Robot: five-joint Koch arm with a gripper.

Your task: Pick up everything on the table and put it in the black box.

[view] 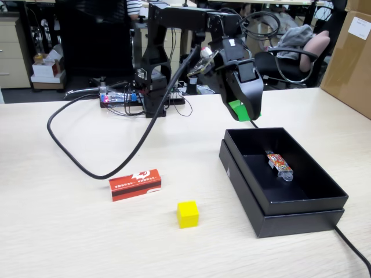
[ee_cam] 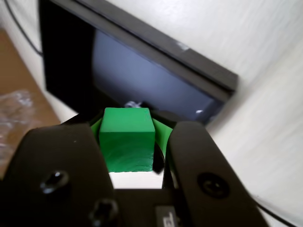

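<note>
My gripper (view: 243, 113) hangs in the air just beyond the far left corner of the black box (view: 324, 197), shut on the green cube (view: 237, 109). In the wrist view the green cube (ee_cam: 127, 138) fills the gap between the jaws of the gripper (ee_cam: 128, 127), with the black box (ee_cam: 142, 71) below and ahead. A yellow cube (view: 188, 214) rests on the table (view: 69, 231) near the front. Left of it lies the red carton (view: 135, 184) with white markings.
A small colourful packet (view: 279, 164) lies inside the box. A thick black cable (view: 98, 168) loops across the table to the left of the arm base (view: 153, 87). A brown cardboard carton (view: 351, 58) stands at the right edge. Chairs and desks stand behind.
</note>
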